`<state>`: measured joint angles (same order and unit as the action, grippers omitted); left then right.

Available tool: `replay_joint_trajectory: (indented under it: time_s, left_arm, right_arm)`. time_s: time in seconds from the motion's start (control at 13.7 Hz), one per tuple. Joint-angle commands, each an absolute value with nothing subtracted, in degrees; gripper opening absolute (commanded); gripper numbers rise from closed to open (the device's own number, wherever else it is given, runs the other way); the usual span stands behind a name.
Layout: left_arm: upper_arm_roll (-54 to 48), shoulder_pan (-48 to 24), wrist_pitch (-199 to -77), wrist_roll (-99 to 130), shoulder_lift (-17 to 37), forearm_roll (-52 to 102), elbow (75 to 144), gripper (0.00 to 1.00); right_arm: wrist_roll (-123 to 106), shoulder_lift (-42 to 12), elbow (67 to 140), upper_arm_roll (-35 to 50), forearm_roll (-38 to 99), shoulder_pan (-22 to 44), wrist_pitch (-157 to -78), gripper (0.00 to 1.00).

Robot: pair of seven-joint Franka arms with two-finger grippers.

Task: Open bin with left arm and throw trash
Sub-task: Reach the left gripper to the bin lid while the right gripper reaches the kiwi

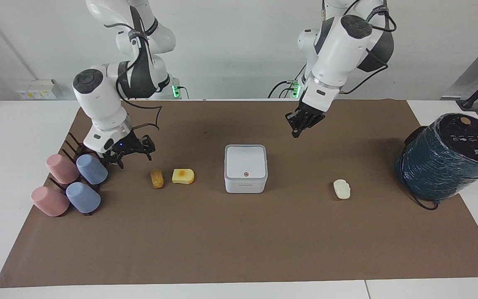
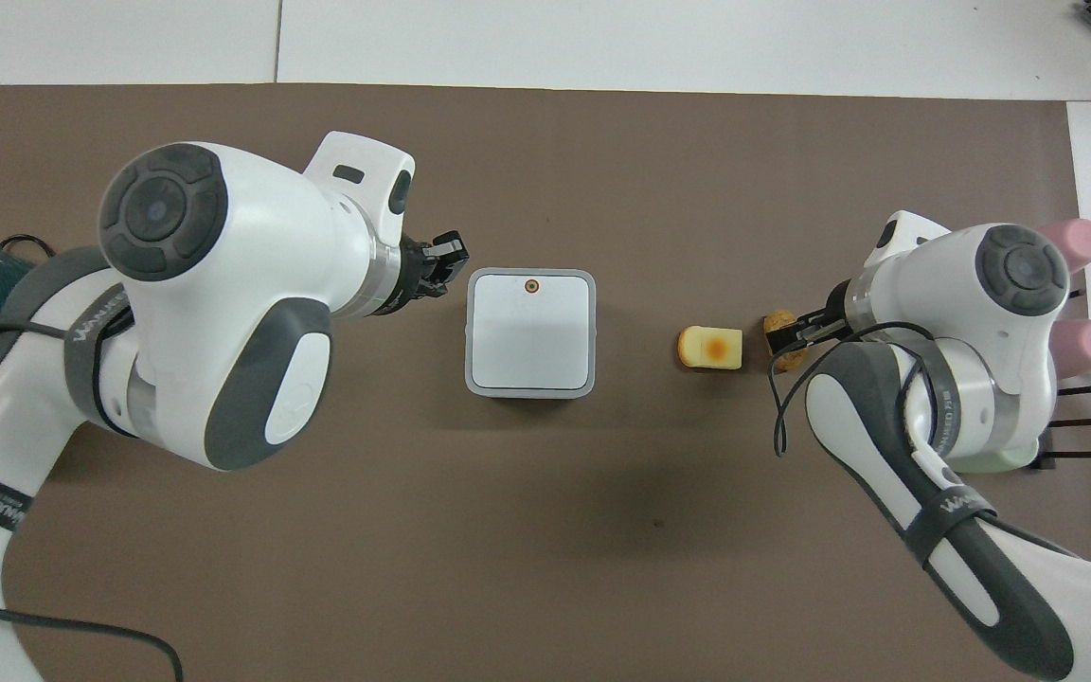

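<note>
Facing view first: the worktop (image 1: pixel 10 137) is white and carries a wide matte brown paper mat (image 1: pixel 239 241) on which everything lies. At the left arm's end a big dark teal wrapped cylinder (image 1: pixel 446 160) leans, its round dark top tilted up. At the right arm's end smooth pastel cups (image 1: pixel 75 182), pink and blue, lie slanted on a dark rack. The bin (image 1: pixel 245 168), a small white square plastic box with rounded corners, sits mid-mat with its lid shut flat; the orange-brown dot on the lid is at the edge farther from the robots. The left claw (image 1: pixel 296 131) hangs in the air over bare mat beside the bin, toward the left arm's end, fingertips clenched together, pointing steeply down and gripping nothing. The right claw (image 1: pixel 133 160) is low beside the cups, fingers spread wide and empty, above the brown piece of the trash. Of that trash, the yellow wedge (image 1: pixel 183 176) with its orange spot lies lengthwise along the worktop; just beside it the brown crumbed oblong (image 1: pixel 157 178) runs toward and away from the robots, as does the cream-white ridged lump (image 1: pixel 341 189) between bin and cylinder.
</note>
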<state>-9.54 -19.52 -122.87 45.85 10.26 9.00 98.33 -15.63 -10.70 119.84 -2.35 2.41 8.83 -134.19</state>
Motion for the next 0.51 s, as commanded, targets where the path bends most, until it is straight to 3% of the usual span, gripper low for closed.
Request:
replay_joint_trajectory:
  time_s: [0.0,0.44]
  left_arm:
    - [-8.7,-20.8,-128.2,47.1,11.2,12.1,99.1,0.00]
    - [-8.6,-24.6,-136.5,48.7,15.4,12.5,102.0,0.00]
  right_arm:
    - [-18.7,-11.2,123.3,-2.3,3.6,8.9,-139.1,1.00]
    - [-19.6,-12.2,126.0,-2.4,3.6,8.9,-143.3,0.98]
